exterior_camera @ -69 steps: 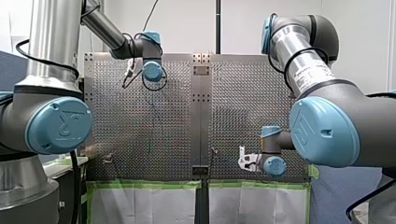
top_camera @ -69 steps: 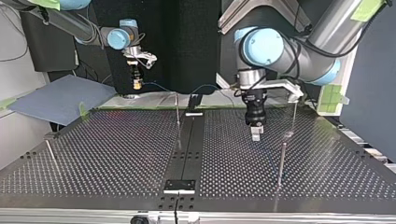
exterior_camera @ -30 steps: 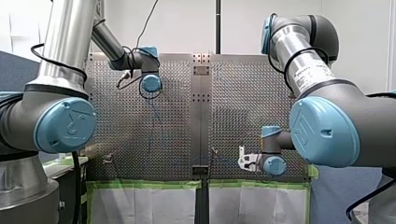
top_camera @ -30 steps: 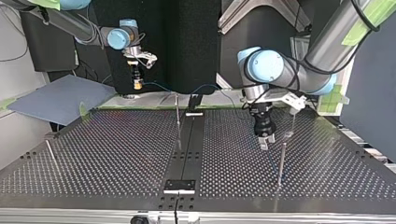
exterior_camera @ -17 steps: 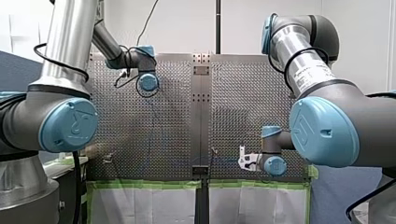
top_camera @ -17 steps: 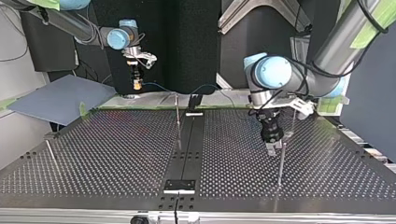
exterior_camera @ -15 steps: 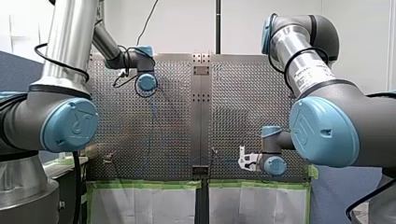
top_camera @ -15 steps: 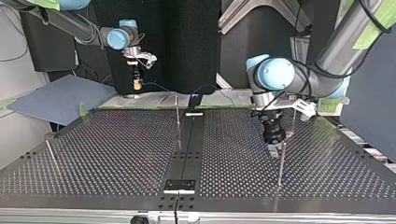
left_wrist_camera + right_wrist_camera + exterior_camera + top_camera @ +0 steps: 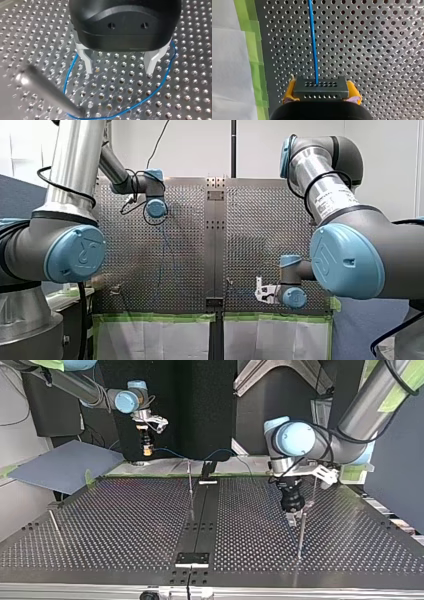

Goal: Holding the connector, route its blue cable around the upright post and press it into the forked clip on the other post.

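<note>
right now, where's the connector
The connector is clamped in the jaws of my right gripper, over the table near its green tape, at the top view's left. Its blue cable runs straight out ahead.

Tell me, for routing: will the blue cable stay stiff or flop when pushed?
Likely floppy: the blue cable runs straight from the connector, yet loops loosely below my left pincer. Thin, so probably light; a push would bend it.

Upright post (image 9: 47, 93) stands close beside my left tool (image 9: 119, 71); blue cable (image 9: 140, 106) loops beneath it
</note>
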Controlling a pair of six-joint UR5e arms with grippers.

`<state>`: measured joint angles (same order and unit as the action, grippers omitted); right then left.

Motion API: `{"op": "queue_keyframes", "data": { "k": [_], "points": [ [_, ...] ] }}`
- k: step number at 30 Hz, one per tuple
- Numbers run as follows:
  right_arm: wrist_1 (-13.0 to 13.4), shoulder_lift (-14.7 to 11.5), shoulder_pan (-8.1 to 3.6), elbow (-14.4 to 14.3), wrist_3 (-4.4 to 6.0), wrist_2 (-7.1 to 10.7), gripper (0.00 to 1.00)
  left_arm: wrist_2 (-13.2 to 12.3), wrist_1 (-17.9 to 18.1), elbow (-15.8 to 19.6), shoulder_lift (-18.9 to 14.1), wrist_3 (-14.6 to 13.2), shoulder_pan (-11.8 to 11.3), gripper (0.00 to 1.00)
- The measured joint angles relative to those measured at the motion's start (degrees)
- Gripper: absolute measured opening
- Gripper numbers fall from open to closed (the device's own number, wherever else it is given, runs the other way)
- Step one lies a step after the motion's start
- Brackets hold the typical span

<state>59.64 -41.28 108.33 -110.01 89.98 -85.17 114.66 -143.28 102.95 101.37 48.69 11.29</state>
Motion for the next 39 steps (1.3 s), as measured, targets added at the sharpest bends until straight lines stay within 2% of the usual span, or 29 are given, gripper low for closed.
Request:
{"op": "queue_keyframes", "data": {
  "k": [10,15,27,39],
  "points": [
    [-0.02,0.0,0.04,0.01,-0.04,0.01,0.0,3.4,-1.17,0.28,-0.1,-0.1,1.18,1.0],
    [-0.02,0.0,0.07,0.0,-0.05,0.0,0.0,3.77,-1.22,0.3,-0.47,-0.51,2.37,1.0],
    [-0.04,0.0,0.09,0.02,-0.05,0.0,0.0,2.33,-1.32,0.3,-1.86,-0.23,4.22,1.0],
    [0.12,0.0,0.09,0.0,-0.05,0.0,0.0,0.08,0.44,0.25,-1.69,1.73,2.89,1.0]
  ]
}}
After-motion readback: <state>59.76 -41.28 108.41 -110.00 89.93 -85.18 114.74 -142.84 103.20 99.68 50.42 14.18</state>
